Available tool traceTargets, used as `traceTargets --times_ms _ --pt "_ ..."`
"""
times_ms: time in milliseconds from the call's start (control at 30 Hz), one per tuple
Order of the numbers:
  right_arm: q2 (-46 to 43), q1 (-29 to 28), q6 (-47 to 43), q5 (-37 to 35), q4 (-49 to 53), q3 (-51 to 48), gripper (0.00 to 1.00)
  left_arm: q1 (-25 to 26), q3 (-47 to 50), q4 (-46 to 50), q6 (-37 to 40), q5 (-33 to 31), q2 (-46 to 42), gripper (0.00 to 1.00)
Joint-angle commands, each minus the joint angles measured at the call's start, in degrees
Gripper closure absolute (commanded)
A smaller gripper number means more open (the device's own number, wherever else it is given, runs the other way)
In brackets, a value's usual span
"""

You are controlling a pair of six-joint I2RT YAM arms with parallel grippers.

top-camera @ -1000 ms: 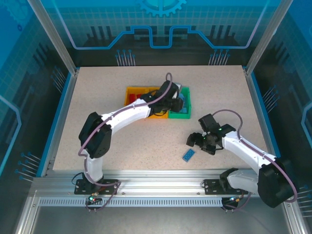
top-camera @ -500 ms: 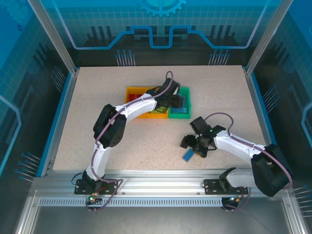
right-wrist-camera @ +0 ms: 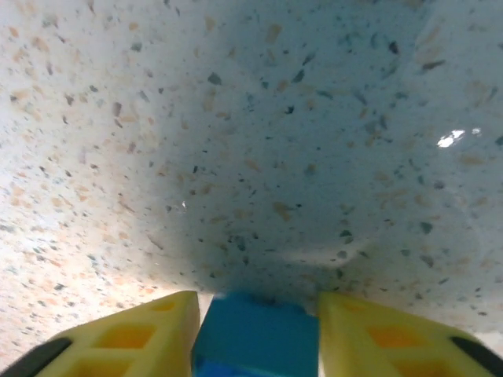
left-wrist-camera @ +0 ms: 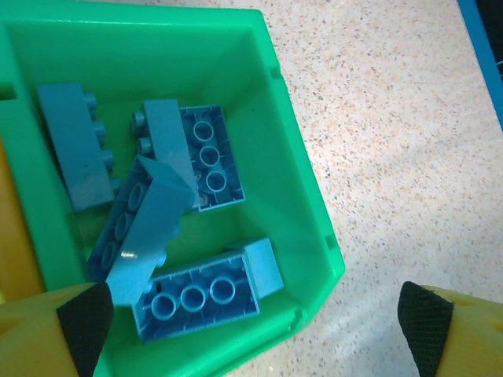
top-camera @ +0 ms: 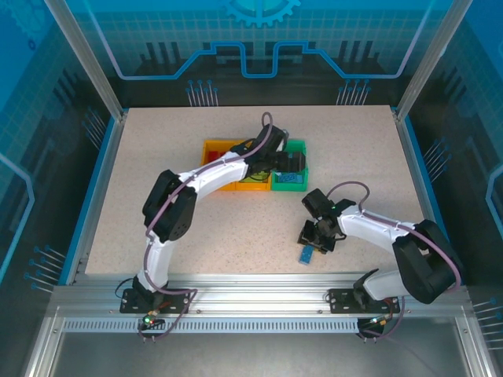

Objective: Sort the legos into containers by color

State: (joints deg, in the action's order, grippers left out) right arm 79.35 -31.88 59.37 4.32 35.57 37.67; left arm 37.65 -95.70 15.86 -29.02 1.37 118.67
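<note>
The frame's lower edge cuts off the light blue brick [right-wrist-camera: 255, 342] pinched in the right gripper [right-wrist-camera: 258, 305], its studs out of sight. From above, the left arm [top-camera: 228, 169] covers most of the orange-yellow bins [top-camera: 212, 144], their contents largely hidden. At the left wrist, the green bin [left-wrist-camera: 302, 181] runs off the bottom and left edges. A tilted brick [left-wrist-camera: 149, 228] hides part of another beneath, and the left gripper [left-wrist-camera: 253, 322] is cropped to its fingertips [left-wrist-camera: 78, 322].
</note>
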Motion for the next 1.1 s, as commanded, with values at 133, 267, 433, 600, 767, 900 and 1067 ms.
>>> traceTargets --times_ms 133,267,433,600,767,900,1067 --pt "1.97 -0.74 -1.86 2.63 -4.25 3.6 0.74 0.13 10.49 -6.03 -1.31 -1.05 -13.09 0.01" --pt "1.95 1.53 -4.86 2.54 -2.86 7.98 0.75 -0.11 16.49 -5.98 -1.28 -3.31 -18.17 0.01" --pt "4.66 6.73 -11.7 2.21 -2.36 18.45 0.75 -0.29 23.45 -4.37 -1.98 -5.94 -23.4 0.01" --pt "14.47 8.1 -25.28 -4.81 2.57 36.49 0.74 -0.37 30.93 -3.55 -3.69 -7.58 -27.8 0.01" --pt "25.28 10.79 -31.07 -8.06 4.24 49.76 0.74 -0.78 37.67 -3.41 -5.81 -9.17 -32.36 0.01" --pt "31.91 12.78 -32.46 -8.43 4.16 56.71 0.75 -1.08 41.87 -2.45 -6.93 -10.51 -35.93 0.01" --pt "37.44 13.43 -35.17 -11.9 5.81 63.21 0.7 -1.45 46.46 -0.17 -8.21 -13.5 -40.36 0.01"
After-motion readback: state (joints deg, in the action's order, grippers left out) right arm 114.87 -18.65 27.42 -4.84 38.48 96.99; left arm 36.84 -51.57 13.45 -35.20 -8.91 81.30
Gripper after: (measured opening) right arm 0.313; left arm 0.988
